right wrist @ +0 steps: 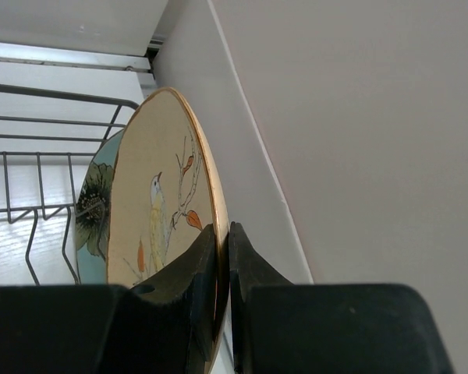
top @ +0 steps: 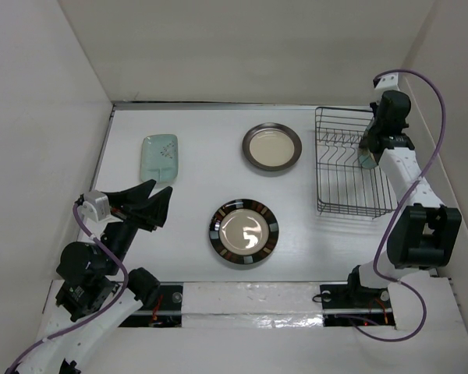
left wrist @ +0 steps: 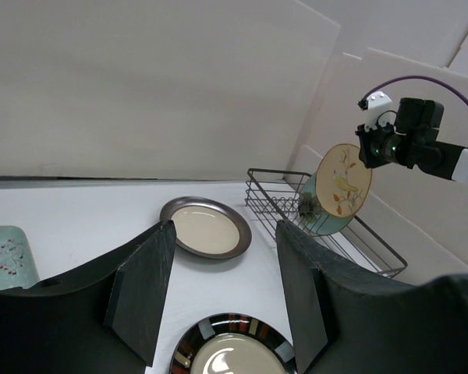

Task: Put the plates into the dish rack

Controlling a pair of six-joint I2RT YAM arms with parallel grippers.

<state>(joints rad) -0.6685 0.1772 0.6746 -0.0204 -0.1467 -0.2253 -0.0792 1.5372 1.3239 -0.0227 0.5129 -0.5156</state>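
While right fingers clamp floral plate on edge, face toward rack; left fingers apart.

The dish rack stood far right on the table. A round plate lay just left of it, and a rectangular plate at far left. A second round plate lay nearer, at centre. A third plate stood on edge over the rack's right side, clamped in the right gripper, beside a fourth plate.

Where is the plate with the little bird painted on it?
In the left wrist view the bird plate is far right, held on edge by the right gripper over the dish rack, beside a pale-green plate.
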